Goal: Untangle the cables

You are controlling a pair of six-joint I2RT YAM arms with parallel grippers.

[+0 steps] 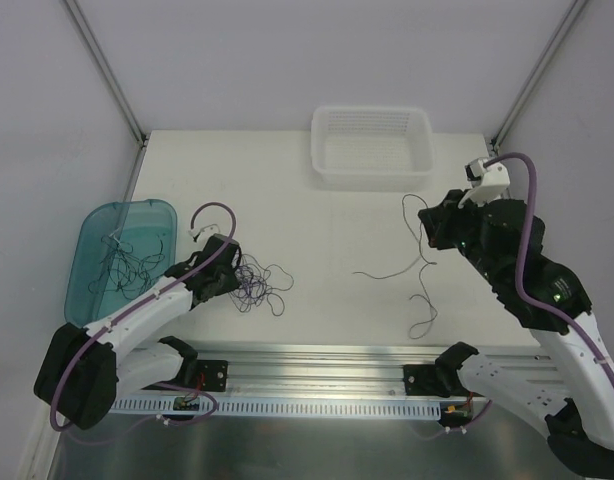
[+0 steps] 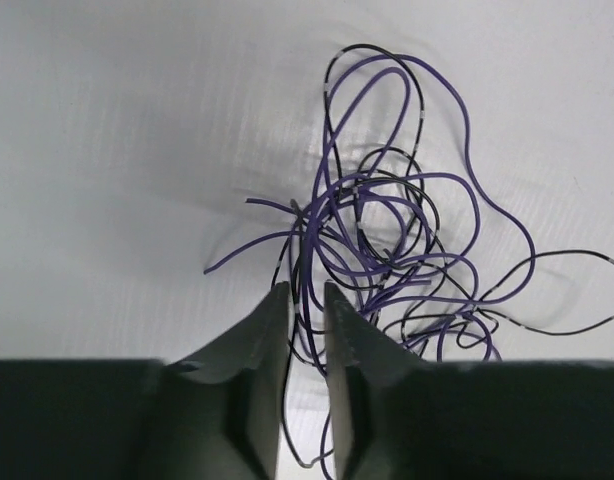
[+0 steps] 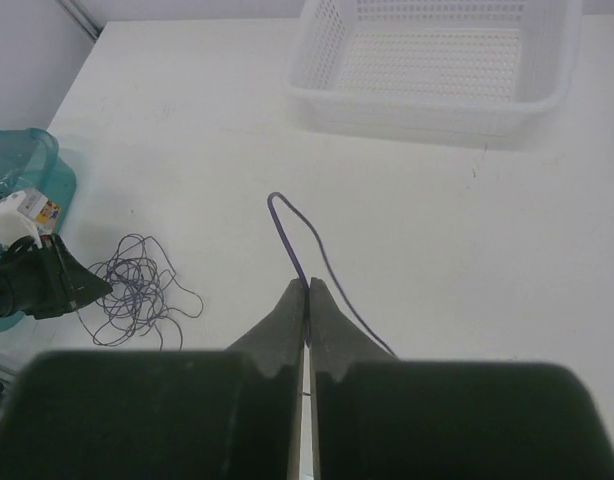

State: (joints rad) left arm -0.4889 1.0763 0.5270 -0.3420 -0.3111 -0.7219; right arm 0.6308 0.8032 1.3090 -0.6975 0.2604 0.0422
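You can read no text anywhere; the small yellow sticker (image 3: 47, 211) by the left arm is too blurred.

Cables (image 2: 387, 250): thin purple and black strands, one loose tangled clump on white table (image 2: 107, 150). Left gripper (image 2: 306, 293) at clump's lower-left edge, jaws slightly parted. A few strands run through the gap.

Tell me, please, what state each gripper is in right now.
Left gripper: slightly open, with strands of the tangle running through the gap.
Right gripper: closed on one purple cable.
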